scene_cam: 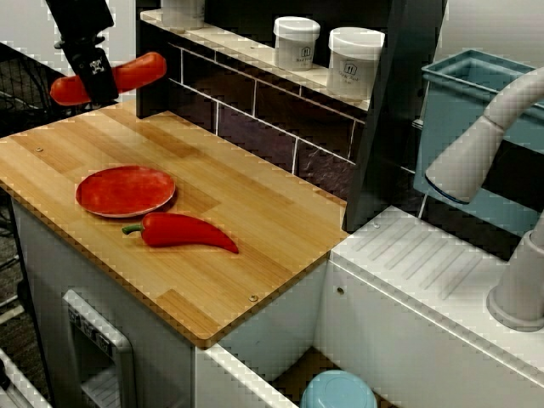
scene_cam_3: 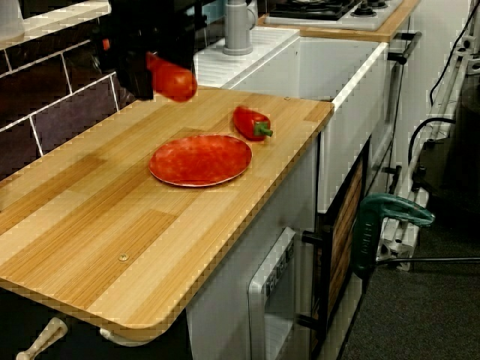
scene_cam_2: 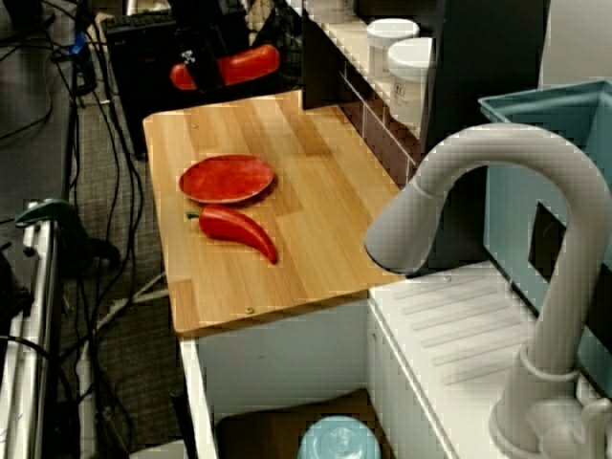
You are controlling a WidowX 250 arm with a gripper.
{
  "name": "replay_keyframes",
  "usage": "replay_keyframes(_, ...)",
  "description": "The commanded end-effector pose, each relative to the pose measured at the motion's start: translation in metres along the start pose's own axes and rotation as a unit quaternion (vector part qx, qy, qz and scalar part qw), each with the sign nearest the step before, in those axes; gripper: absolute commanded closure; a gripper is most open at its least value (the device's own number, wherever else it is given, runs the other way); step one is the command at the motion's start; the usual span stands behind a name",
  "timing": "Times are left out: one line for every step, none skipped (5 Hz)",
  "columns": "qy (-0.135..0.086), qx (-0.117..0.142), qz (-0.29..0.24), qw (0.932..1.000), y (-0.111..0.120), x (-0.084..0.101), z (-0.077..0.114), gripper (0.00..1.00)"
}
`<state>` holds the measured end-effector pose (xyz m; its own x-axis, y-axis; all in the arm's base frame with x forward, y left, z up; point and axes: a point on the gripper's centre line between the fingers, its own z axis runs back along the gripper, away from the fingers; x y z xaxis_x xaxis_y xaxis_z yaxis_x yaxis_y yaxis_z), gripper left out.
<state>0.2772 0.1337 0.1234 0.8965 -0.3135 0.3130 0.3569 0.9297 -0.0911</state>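
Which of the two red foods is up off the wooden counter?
The long red sausage clamped in the black hand, raised in the air. The red pepper lies on the wooden counter beside the round red plate.

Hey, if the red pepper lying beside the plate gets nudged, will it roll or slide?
The pepper is curved and tapered, so it would likely pivot rather than roll straight. Its shiny skin may slide on the smooth wooden counter. It looks moulded, so probably stiff and light.

Wooden counter [scene_cam: 272, 195] against a dark tiled wall [scene_cam: 255, 115], white sink unit [scene_cam: 425, 272] alongside, grey carpeted floor [scene_cam_3: 435, 315]
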Motion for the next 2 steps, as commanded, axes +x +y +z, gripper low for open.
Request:
replay_keyframes(-0.033, 0.019, -0.025, 0.9990, -0.004, 0.003, 0.042, 1.00)
replay_keyframes(-0.044, 0.026, -0.042, 0.9978, -0.017, 0.004, 0.042, 1.00)
